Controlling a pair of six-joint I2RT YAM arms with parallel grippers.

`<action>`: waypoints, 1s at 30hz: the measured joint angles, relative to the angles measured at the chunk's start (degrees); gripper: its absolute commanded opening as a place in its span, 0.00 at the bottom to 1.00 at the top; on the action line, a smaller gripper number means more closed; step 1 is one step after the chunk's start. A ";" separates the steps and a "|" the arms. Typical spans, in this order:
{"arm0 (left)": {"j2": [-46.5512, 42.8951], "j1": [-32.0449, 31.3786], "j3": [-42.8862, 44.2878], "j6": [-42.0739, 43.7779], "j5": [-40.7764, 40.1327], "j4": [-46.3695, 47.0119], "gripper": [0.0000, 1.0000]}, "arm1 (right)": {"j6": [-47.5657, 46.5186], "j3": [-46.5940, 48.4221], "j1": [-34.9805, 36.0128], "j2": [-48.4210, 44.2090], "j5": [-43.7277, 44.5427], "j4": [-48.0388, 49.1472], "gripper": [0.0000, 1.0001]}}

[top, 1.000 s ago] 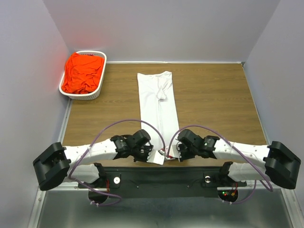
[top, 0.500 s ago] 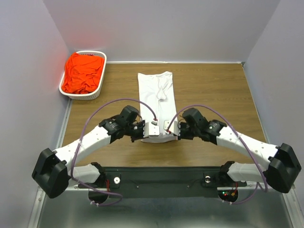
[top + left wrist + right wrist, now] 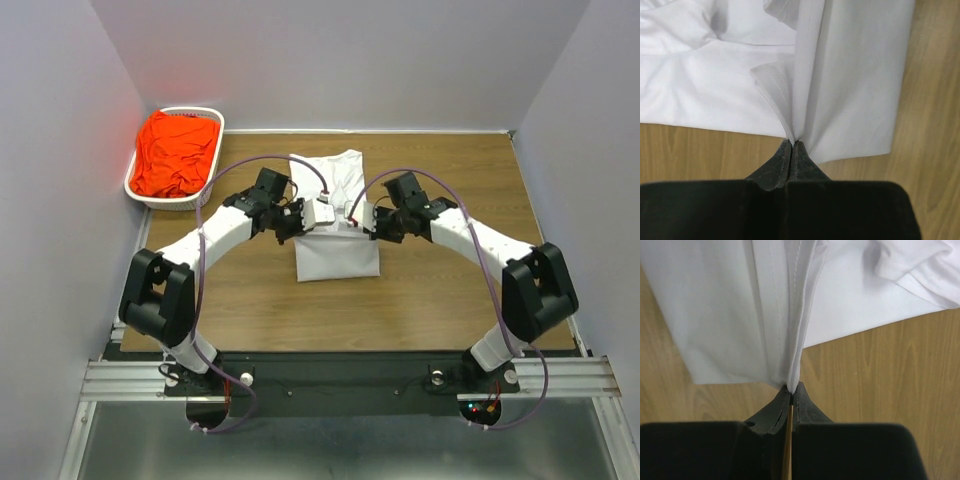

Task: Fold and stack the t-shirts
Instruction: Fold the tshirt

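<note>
The white t-shirt (image 3: 337,250) lies in the middle of the table, folded into a narrow strip with its near end lifted and doubled back over its far part. My left gripper (image 3: 322,213) is shut on the shirt's hem on the left side; the pinched cloth (image 3: 805,90) hangs down from its tips (image 3: 791,144). My right gripper (image 3: 355,214) is shut on the hem on the right side; the pinched cloth (image 3: 785,315) hangs below its tips (image 3: 792,386). Both grippers hold the hem just above the shirt's middle. The orange-red t-shirt (image 3: 175,152) lies crumpled in the basket.
A white slotted basket (image 3: 205,190) stands at the table's back left corner. The wooden table (image 3: 460,200) shows bare wood to the right and left of the shirt. Grey walls close in the back and both sides.
Both grippers have carried the white shirt's near hem from the table's front edge toward the back, folding the shirt's near half over its far half.
</note>
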 measured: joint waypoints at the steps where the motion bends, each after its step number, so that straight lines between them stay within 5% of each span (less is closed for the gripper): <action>1: 1.53 0.83 1.68 0.72 0.02 -0.22 0.00 | -0.42 1.42 -0.61 1.53 -0.33 0.02 0.01; 7: 9.09 3.74 10.12 3.61 0.59 -0.87 0.00 | -2.95 8.70 -3.30 9.46 -1.95 0.39 0.01; 10: 12.41 4.63 12.72 4.68 0.66 -0.85 0.16 | -3.54 11.78 -4.07 13.03 -2.16 0.42 0.07; 12: 14.23 4.94 13.94 5.20 0.50 -0.79 0.30 | -3.78 13.73 -4.42 15.41 -2.01 0.50 0.37; 15: 17.70 5.46 16.20 5.20 -0.33 -0.68 0.52 | -3.50 15.41 -4.96 17.90 -0.94 0.81 0.64; 17: 19.26 5.88 17.53 4.50 -0.68 -0.28 0.62 | -2.84 16.55 -5.55 19.12 -0.13 0.79 0.66; 24: 19.21 9.27 18.97 -0.07 0.07 2.25 0.62 | 1.33 16.74 -8.26 16.83 1.27 1.62 0.54; 30: 5.01 9.64 3.61 -1.36 5.77 4.44 0.58 | 4.13 8.20 -5.68 5.68 -0.26 1.29 0.46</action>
